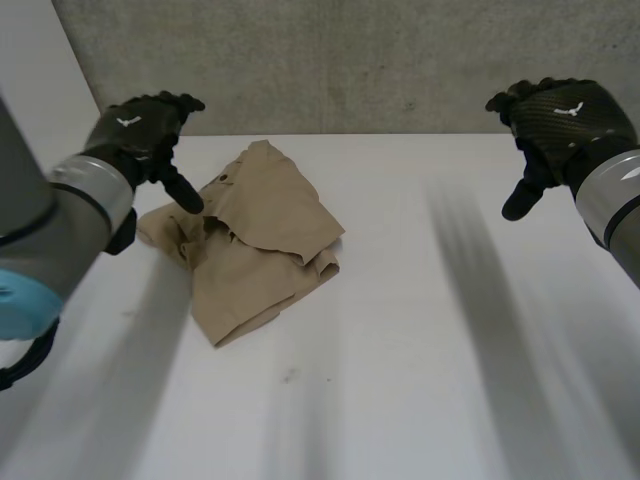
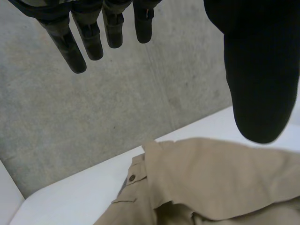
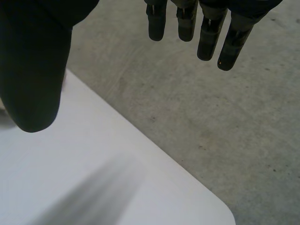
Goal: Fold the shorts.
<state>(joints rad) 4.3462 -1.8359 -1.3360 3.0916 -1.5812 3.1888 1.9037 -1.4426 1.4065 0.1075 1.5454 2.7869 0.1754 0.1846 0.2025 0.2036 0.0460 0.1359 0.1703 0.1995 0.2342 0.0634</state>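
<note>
Shorts (image 1: 255, 245) lie rumpled on tabletop (image 1: 430, 370); left hand (image 1: 140, 125), right hand (image 1: 562, 112) both hover spread, empty. We should flatten them first, then pinch one edge at both corners.

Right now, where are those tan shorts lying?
In the head view the shorts lie crumpled on the white table, left of its middle, close by the left hand; the right hand hovers far across the table.
</note>
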